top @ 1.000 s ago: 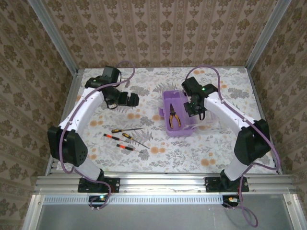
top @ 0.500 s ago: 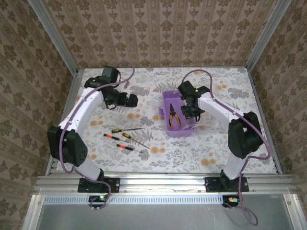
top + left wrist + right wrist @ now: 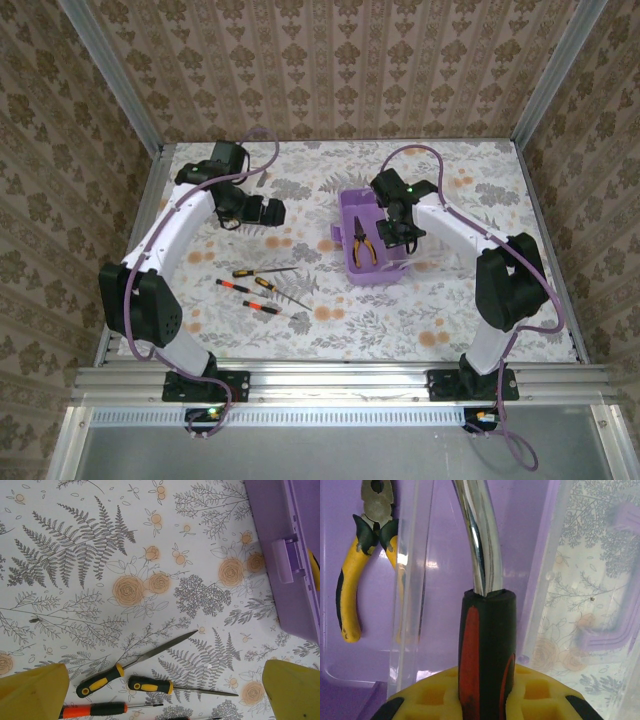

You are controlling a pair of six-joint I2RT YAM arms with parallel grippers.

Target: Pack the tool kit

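Note:
The purple tool kit box (image 3: 352,262) lies open at the table's middle, its clear lid (image 3: 590,590) folded out to the right. Yellow-handled pliers (image 3: 362,243) (image 3: 355,565) rest inside it. My right gripper (image 3: 400,232) (image 3: 487,700) hangs over the box's right half, shut on a tool with a black and red handle (image 3: 487,650) and a chrome shank (image 3: 480,540). My left gripper (image 3: 265,210) (image 3: 162,700) is open above the cloth, left of the box (image 3: 295,555). Below it lie black-yellow handled tools (image 3: 100,682) (image 3: 150,684) and an orange-black screwdriver (image 3: 92,710).
Several loose tools (image 3: 262,271) (image 3: 265,309) lie on the floral cloth in front of the left arm. Aluminium posts and patterned walls (image 3: 330,70) close in the table on three sides.
The right arm lowered its tool over the box. The left gripper barely moved, still open.

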